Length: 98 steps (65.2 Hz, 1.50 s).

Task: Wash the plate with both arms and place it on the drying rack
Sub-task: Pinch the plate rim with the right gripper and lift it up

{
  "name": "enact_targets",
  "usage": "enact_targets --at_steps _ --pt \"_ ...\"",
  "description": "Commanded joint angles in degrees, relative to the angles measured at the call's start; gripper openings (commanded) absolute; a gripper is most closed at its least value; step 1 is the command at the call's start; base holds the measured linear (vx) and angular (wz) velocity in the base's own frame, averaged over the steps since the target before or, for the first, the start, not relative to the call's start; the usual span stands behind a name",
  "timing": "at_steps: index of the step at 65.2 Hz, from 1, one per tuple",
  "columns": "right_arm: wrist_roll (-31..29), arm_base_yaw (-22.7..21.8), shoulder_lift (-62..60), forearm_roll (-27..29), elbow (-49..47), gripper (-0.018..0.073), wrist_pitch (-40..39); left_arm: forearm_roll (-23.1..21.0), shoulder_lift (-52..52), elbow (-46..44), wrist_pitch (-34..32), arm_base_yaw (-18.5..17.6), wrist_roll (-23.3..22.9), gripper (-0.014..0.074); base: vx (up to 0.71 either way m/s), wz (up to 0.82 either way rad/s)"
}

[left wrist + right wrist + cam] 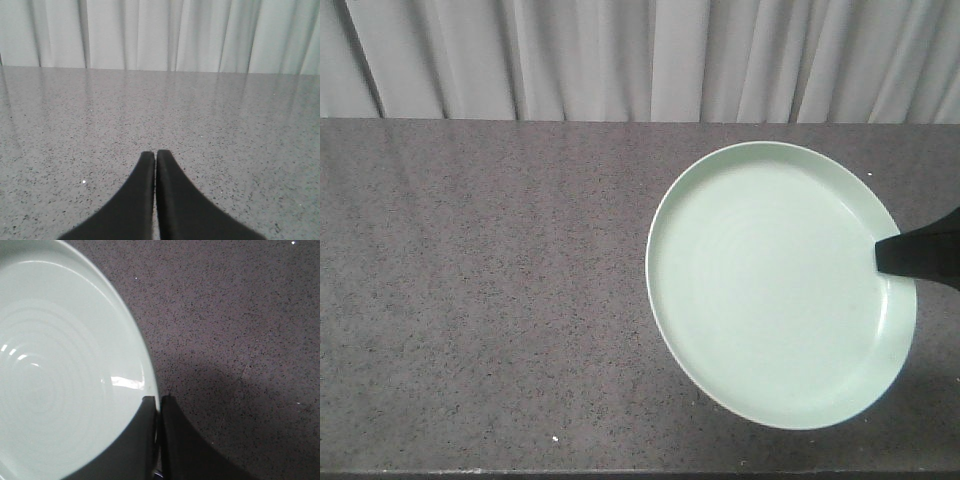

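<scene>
The pale mint-green plate (775, 285) is held above the speckled grey counter at the right of the front view. My right gripper (882, 255) comes in from the right edge and is shut on the plate's right rim. In the right wrist view the plate (55, 380) fills the left side and the gripper (159, 399) pinches its rim, one finger over the plate's face, one outside it. My left gripper (155, 153) is shut and empty over bare counter; it does not show in the front view. The drying rack is out of view.
The dark grey speckled counter (480, 300) spans the front view, with its front edge along the bottom. A pale pleated curtain (640, 55) hangs behind the counter's far edge. The left wrist view shows the same counter (160, 110) and curtain.
</scene>
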Motion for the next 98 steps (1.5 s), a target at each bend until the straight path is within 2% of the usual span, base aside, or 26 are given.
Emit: enact_targets --at_steps 1,32,98 --pt "-0.72 -0.41 -3.72 3.16 -0.11 -0.0006 -3.14 -0.06 -0.82 1.33 -3.89 -0.4 -0.55 -0.0006 0.0 0.0" --pt "-0.72 -0.41 -9.22 3.03 -0.11 -0.0006 -2.68 -0.06 -0.82 1.33 -3.89 -0.4 -0.55 -0.0006 0.0 0.0" --pt "-0.49 -0.41 -9.2 3.04 -0.11 -0.0006 -2.62 -0.06 -0.82 1.33 -3.89 -0.4 -0.55 -0.0006 0.0 0.0"
